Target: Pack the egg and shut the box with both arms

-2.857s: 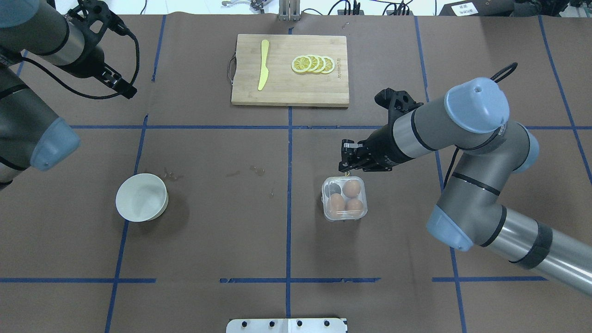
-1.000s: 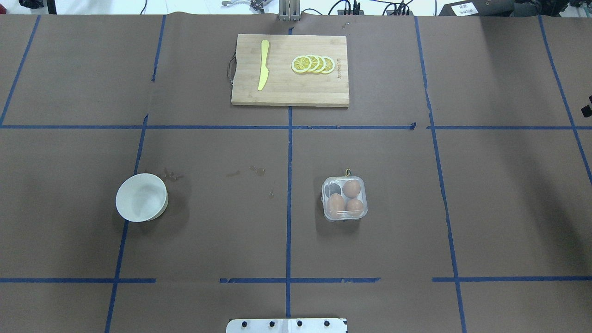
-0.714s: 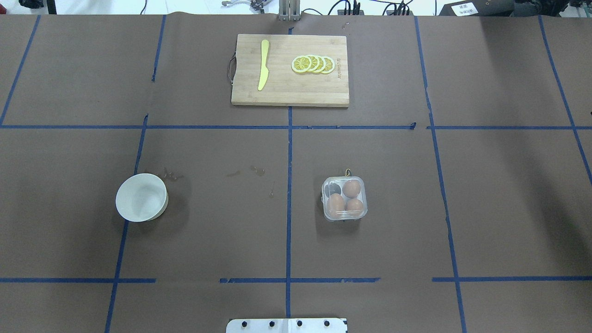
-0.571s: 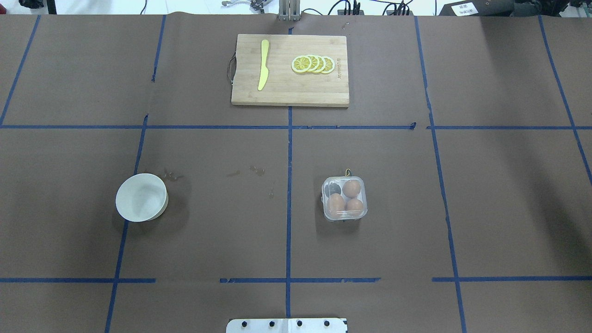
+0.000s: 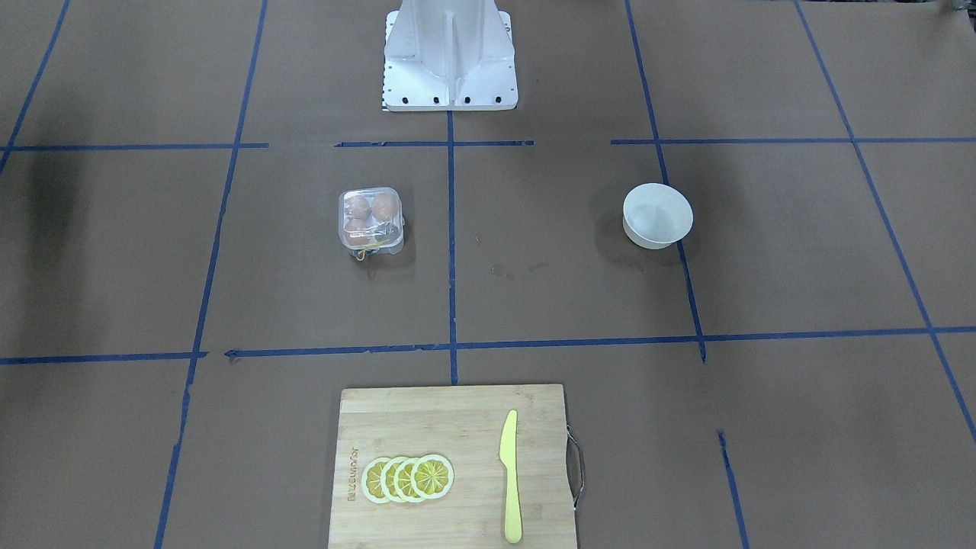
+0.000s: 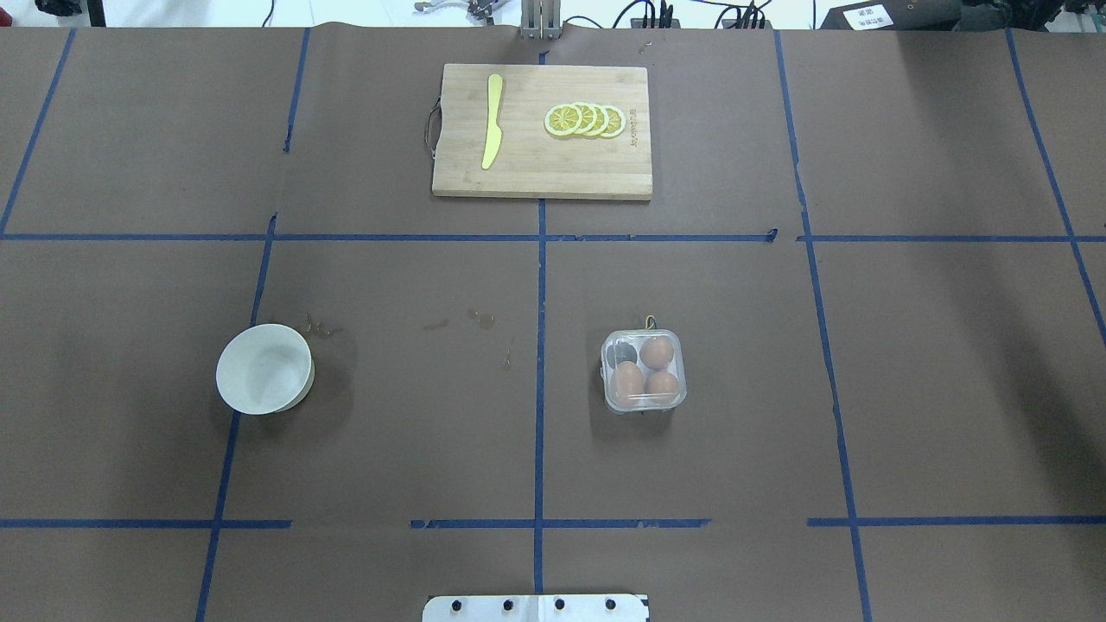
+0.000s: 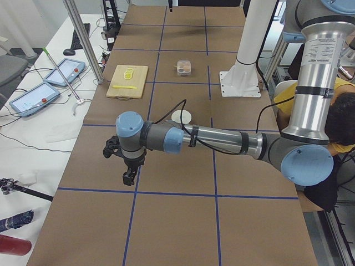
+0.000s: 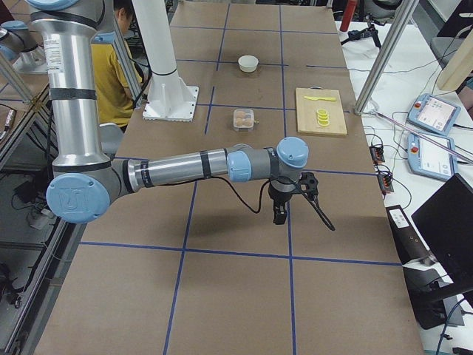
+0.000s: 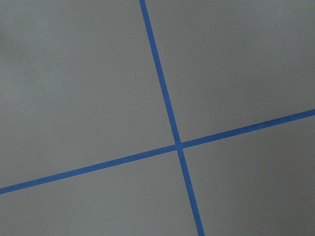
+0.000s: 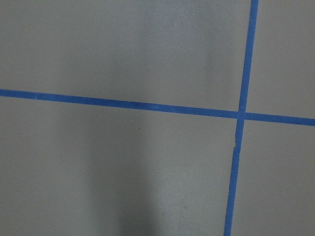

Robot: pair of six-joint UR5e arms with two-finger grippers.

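The clear plastic box (image 6: 644, 373) stands right of the table's middle with its lid down over it; it also shows in the front-facing view (image 5: 370, 219). Three brown eggs show through it, one at the back right (image 6: 657, 352) and two in front (image 6: 629, 381); the back left cell looks dark. Both arms are outside the overhead and front-facing views. My left gripper (image 7: 128, 176) hangs over bare table far out at the table's left end. My right gripper (image 8: 278, 214) hangs over bare table far out at the right end. I cannot tell whether either is open. Both wrist views show only brown paper and blue tape.
A white bowl (image 6: 264, 369) stands left of the middle. A wooden cutting board (image 6: 536, 168) at the far edge holds lemon slices (image 6: 585, 120) and a yellow knife (image 6: 492, 121). The white robot base (image 5: 450, 69) is at the near edge. A person (image 7: 339, 113) sits behind the base.
Earlier both arms reached over the table, the right gripper just behind the box. Both have swung outward and left the overhead view. The box and eggs have not moved.
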